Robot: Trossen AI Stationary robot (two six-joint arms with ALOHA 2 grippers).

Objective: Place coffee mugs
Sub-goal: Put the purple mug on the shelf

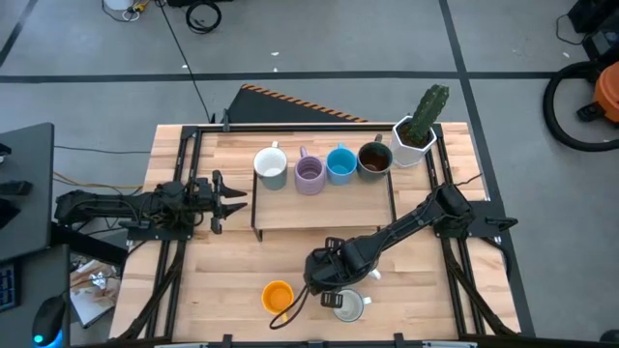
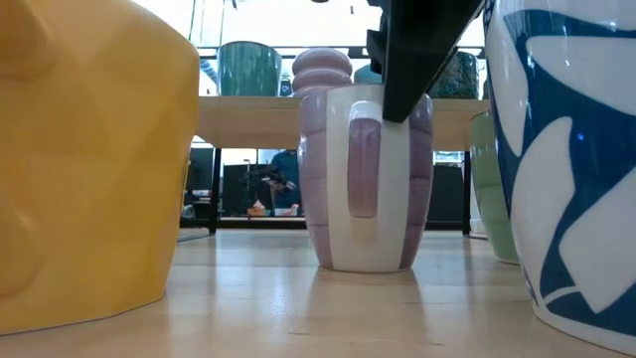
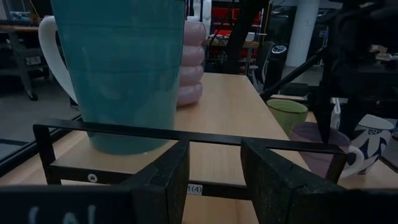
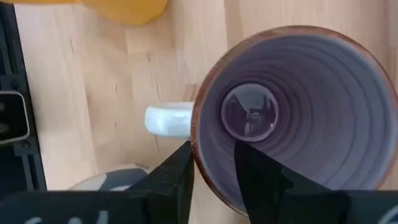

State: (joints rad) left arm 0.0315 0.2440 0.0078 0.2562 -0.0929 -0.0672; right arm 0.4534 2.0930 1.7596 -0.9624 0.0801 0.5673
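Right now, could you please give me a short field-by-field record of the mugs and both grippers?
on shelf: white mug, lavender mug, blue mug, brown mug
front of table: orange mug, patterned mug, purple mug
right gripper: above the purple mug, fingers astride its rim beside the handle
left gripper: open, empty, waiting at the shelf's left end
planter: back right corner, beside the brown mug
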